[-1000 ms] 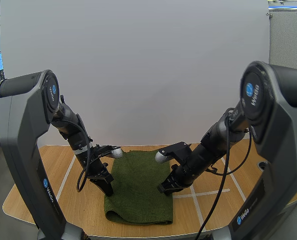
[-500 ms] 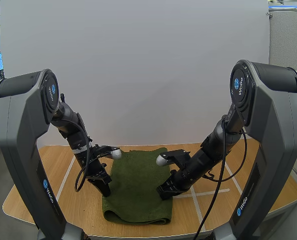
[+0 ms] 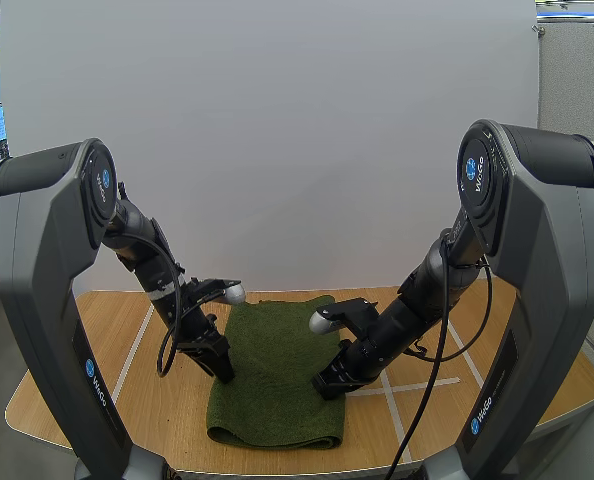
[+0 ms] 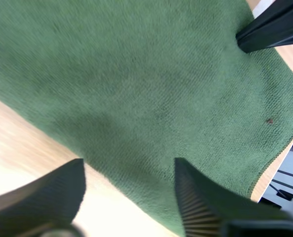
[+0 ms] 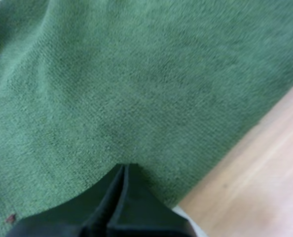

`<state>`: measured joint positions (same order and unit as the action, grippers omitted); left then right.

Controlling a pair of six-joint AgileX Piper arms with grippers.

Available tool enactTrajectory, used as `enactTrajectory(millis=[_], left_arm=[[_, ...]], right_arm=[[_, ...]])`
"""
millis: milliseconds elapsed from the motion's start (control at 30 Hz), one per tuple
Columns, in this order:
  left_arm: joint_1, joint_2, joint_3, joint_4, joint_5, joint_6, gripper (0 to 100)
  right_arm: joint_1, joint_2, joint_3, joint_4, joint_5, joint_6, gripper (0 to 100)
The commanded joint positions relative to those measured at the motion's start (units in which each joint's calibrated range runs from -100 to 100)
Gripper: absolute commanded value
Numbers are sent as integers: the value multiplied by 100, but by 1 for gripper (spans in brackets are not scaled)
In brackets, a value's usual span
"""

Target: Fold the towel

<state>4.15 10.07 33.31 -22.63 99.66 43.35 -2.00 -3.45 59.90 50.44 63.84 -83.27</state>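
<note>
High view: a green towel (image 3: 277,390) lies flat in the middle of a wooden table (image 3: 117,400), between two arms. Its near edge looks rounded, like a fold. The left gripper (image 3: 220,370) points down at the towel's left edge. The right gripper (image 3: 327,385) points down at the towel's right edge, beside white tape lines (image 3: 417,385) on the table. From here I cannot tell how either pair of fingers is set.

Left wrist view: the left gripper (image 4: 129,168) has its two black fingers (image 4: 48,195) standing well apart, ribbed faces turned to each other, with nothing between them. They hang over the towel's (image 4: 151,84) edge, one finger above bare table (image 4: 28,143), the other above the cloth. Farther off, the right gripper (image 4: 272,24) touches down at the towel's opposite edge.

Right wrist view: the right gripper (image 5: 123,174) has its fingers pressed together as one dark wedge. The tip rests on the towel (image 5: 136,74), close to the edge where the cloth meets the table (image 5: 255,168). No cloth shows pinched between the fingers.
</note>
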Motion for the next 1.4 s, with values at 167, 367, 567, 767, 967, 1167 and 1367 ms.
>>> enactTrajectory(millis=[167,367,567,767,967,1167,1367], left_arm=[[0,-350,-484,-177,34,-3,95],[0,-263,-614,-413,-112,113,95],[0,312,-1107,-677,-505,187,95],[0,941,-2008,-1196,-580,162,95],[0,1571,-2908,-1264,-769,-4,95],[0,2096,-3559,-1264,-843,-116,95],[0,2563,-3957,-1264,-822,-149,95]], right_arm=[[1,-944,36,-138,-482,27,0],[1,-1247,-298,-374,-204,479,0],[1,-1477,-657,-617,979,851,0],[1,-1829,-704,-988,1360,1198,0],[1,-2453,-704,-1257,1941,1484,0],[1,-3377,-704,-1286,2536,1657,0],[1,-4025,-704,-1552,2956,1922,0]])
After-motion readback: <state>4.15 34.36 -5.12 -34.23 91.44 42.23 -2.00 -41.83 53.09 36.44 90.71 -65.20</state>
